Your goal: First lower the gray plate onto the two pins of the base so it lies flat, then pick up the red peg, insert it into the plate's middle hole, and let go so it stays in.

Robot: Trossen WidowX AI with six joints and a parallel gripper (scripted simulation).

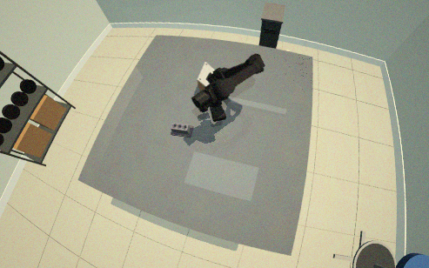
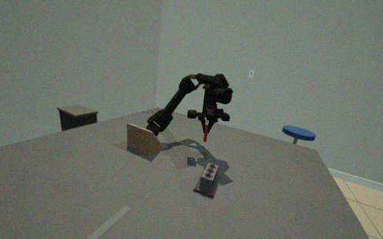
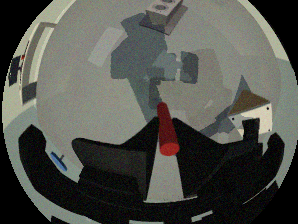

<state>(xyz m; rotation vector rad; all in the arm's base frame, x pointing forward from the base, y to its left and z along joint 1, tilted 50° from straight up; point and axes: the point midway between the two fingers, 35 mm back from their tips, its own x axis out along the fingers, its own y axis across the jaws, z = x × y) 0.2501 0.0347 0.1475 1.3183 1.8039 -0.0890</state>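
Note:
The red peg (image 2: 205, 133) (image 3: 167, 131) is upright or nearly so between the fingertips of my gripper (image 2: 206, 126) (image 3: 164, 121), which is shut on it. The peg's lower end hangs in the air above the table. The blocky base (image 2: 214, 186) stands on the table, with a dark flange at its foot. The gray plate (image 2: 206, 172), the light top with three dark round holes in a row, appears to lie flat on it. The pins cannot be told apart from the holes. Peg and gripper are off to one side of the base, not over it.
A wedge-like stand with a white face (image 1: 204, 73) (image 3: 257, 116) and a brown side (image 2: 141, 140) is beside the arm. The arm's shadow falls on the table (image 1: 150, 152) (image 2: 76, 174) near the base. A blue stool (image 2: 298, 133) is beyond the table.

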